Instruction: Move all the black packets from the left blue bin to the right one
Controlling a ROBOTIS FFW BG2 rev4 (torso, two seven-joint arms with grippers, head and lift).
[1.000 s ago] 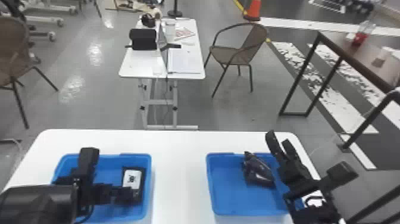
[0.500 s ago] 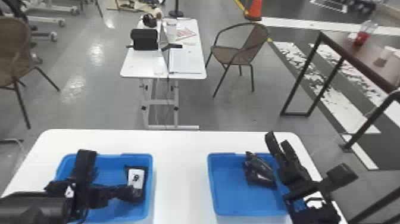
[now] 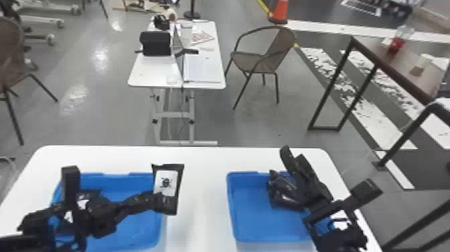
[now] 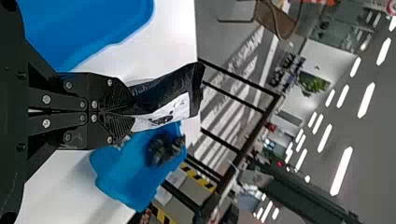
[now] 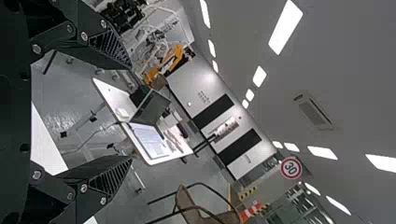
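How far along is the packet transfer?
Done: at least one black packet is in the right blue bin. In hand: the left gripper holds a white-labelled packet. Remaining: seemingly at least one more dark packet, partly hidden, in the left blue bin.

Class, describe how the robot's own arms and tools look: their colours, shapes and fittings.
The left arm and right arm are black. The left tool and right tool match: black, wedge-shaped fingers, ribbed towards the tips, with round silvery screw heads.
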